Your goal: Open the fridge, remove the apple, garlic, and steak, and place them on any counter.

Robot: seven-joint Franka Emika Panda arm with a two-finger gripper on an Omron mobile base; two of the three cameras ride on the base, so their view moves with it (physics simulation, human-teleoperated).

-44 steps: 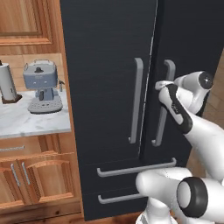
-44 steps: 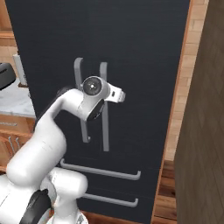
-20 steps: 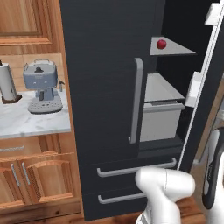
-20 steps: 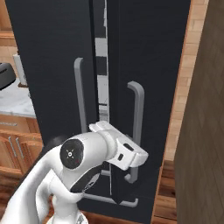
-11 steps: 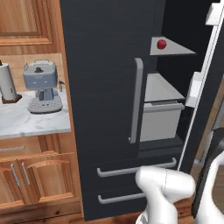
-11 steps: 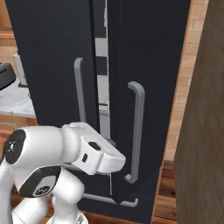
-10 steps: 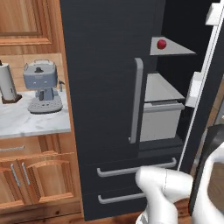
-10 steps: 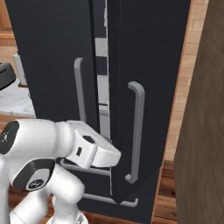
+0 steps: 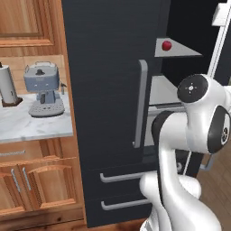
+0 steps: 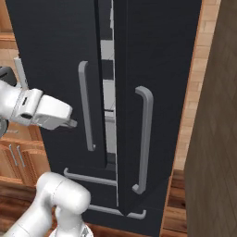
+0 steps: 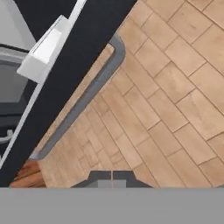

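Observation:
The black fridge (image 9: 108,67) has its left door closed and its right door (image 10: 157,69) swung partly open. On an upper shelf inside sits the small red apple (image 9: 166,45). The garlic and the steak are hidden. My gripper (image 10: 70,123) is shut on nothing and hangs in front of the open compartment, pointing toward the open right door. In the hand view the gripper (image 11: 112,175) has its fingertips together, looking past the open door's edge and handle (image 11: 87,96) at the tan tiled wall. My white arm (image 9: 198,113) covers much of the open compartment.
A marble counter (image 9: 22,128) to the fridge's left carries a blue-grey coffee machine (image 9: 43,90) and a paper towel roll (image 9: 8,85), over brown cabinets. Two drawers with horizontal handles (image 9: 126,176) sit below the doors. A brown wall panel (image 10: 213,139) stands at the right.
The hand has left the right door's handle and swung left and up, in front of the open compartment. The door stays open and the gripper stays shut.

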